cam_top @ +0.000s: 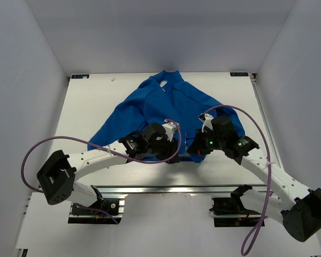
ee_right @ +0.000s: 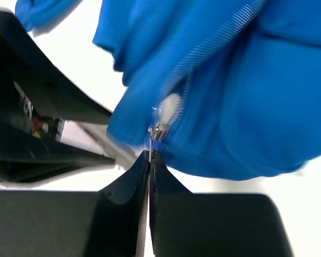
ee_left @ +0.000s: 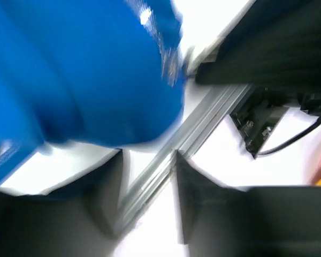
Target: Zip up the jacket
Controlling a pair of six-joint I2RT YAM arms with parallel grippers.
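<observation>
**Ana:** Which step was in hand?

**Ben:** The start of the pull, I'd say. The jacket (cam_top: 166,104) lay flat on the table (cam_top: 96,101), collar at the far side, hem at the near edge. The right gripper (ee_right: 150,158) was pinched together on the thin pull tab (ee_right: 150,143), just below the slider (ee_right: 159,130), at the bottom of the zipper (ee_right: 219,32).

**Ana:** And the left gripper (ee_left: 148,155)?

**Ben:** Its fingers stood apart with nothing between them, just beside the hem. That view was blurred, though.

**Ana:** What did the next move call for?

**Ben:** Probably the left clamping the hem to hold it taut, then the right drawing the slider toward the collar.

**Ana:** Was there room?

**Ben:** Open fabric lay ahead along the zipper. The aluminium rail (ee_left: 203,120) sat close in front of the hem, and the two grippers crowded each other.
</observation>
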